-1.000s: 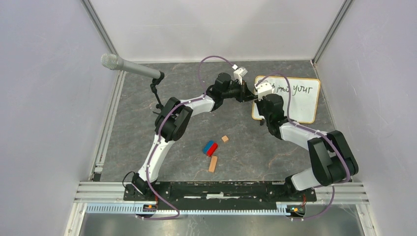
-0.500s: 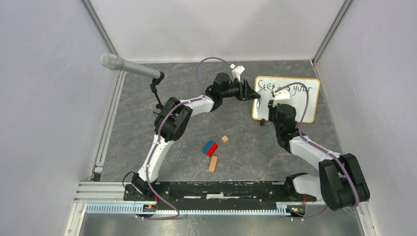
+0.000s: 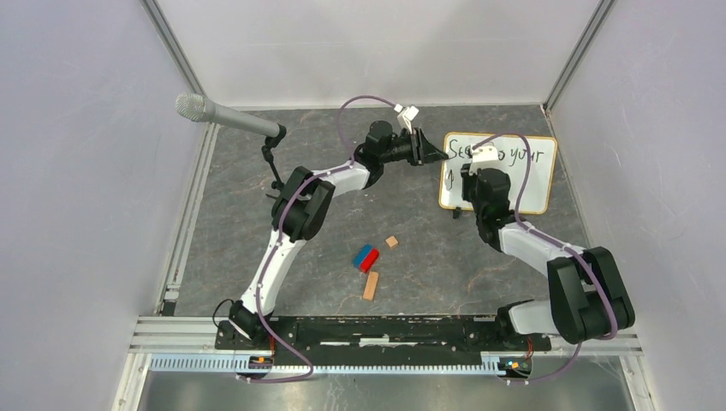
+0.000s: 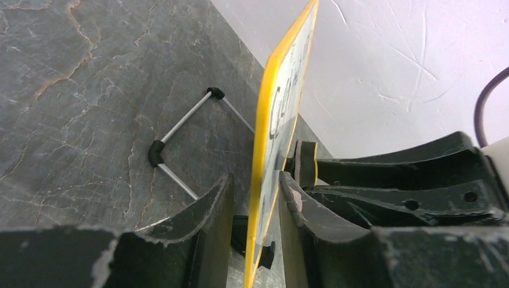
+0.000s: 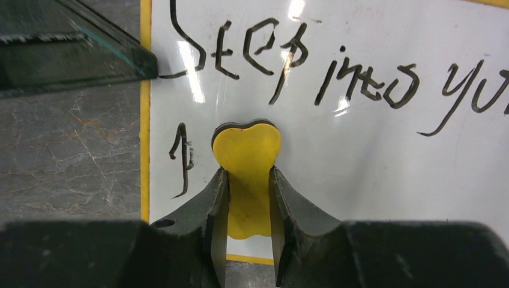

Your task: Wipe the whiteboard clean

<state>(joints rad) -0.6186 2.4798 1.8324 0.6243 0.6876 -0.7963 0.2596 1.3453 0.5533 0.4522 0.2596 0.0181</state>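
Note:
The whiteboard (image 3: 532,184) stands propped up at the back right and has a yellow frame. It bears dark handwriting, "Step into your", with a short mark below it. My left gripper (image 3: 437,154) straddles the board's left edge near the far corner. In the left wrist view its fingers (image 4: 255,180) close on the board's rim (image 4: 282,102). My right gripper (image 5: 246,174) is shut on a yellow eraser (image 5: 246,144). It holds the eraser on the board (image 5: 372,168) just under "Step". In the top view the right gripper (image 3: 476,171) covers part of the writing.
A microphone (image 3: 223,116) on a small wire stand (image 4: 180,126) stands at the back left. A red and blue block (image 3: 365,257) and two small wooden blocks (image 3: 391,241) (image 3: 371,285) lie near the middle of the table. Walls close in the sides and back.
My right gripper with the eraser moved from the board's left edge to the right, then a little back left. My left gripper slid along the left edge towards the far corner.

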